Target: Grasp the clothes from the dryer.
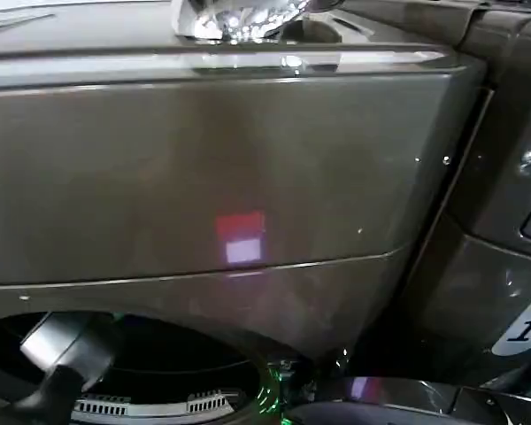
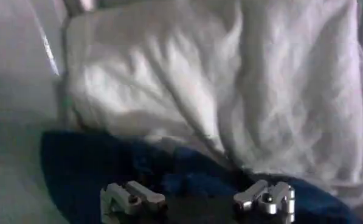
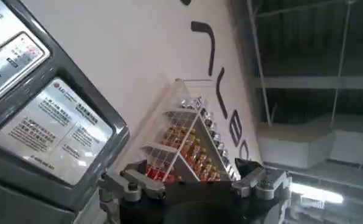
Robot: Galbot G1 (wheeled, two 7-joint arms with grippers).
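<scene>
Left end effector (image 2: 196, 201): fingers apart, inside dryer (image 1: 203, 177), poised over navy garment (image 2: 108, 164) below white garment (image 2: 230, 79), to grasp. Right end effector (image 3: 193, 182): fingers apart, idle, raised outside dryer.

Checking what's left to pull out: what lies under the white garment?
A dark navy garment lies beneath the white garment, poking out by the left pincer. Anything deeper is covered.

dryer (image 1: 203, 168) is bronze-brown beside a machine with a white "1" sticker (image 1: 524, 329); clothes are one dark navy piece (image 2: 108, 164), one whitish-grey (image 2: 230, 79).
</scene>
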